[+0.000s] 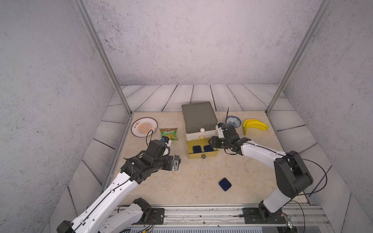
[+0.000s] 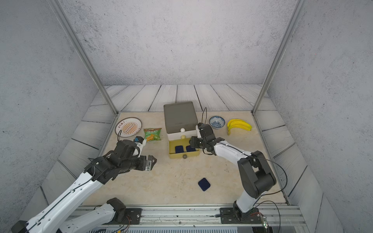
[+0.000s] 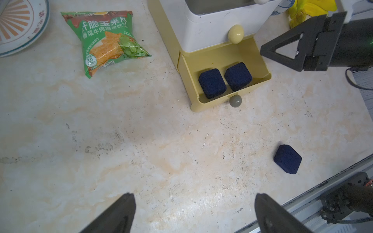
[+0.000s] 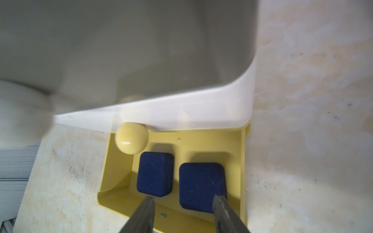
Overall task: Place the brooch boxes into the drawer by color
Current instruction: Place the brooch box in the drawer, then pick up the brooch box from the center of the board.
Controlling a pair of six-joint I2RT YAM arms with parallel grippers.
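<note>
2 navy boxes (image 1: 197, 149) in yellow drwr (image 1: 194, 156)

A small chest of drawers (image 1: 198, 119) stands upright at the back of the bench (image 1: 181, 181), grey on top and white in the middle. Its yellow bottom drawer (image 1: 193, 155) is pulled open. One navy brooch box (image 1: 197, 149) and a second navy box (image 1: 208, 148) lie flat side by side inside. A third navy box (image 1: 225, 184) lies alone on the bench, well in front.

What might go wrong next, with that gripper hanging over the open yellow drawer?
The right gripper hangs open just over a navy box in the yellow drawer; lifting away, a finger might snag the box or the drawer wall. The last navy box lies loose on the table; a clumsy grasp might push it away.
</note>
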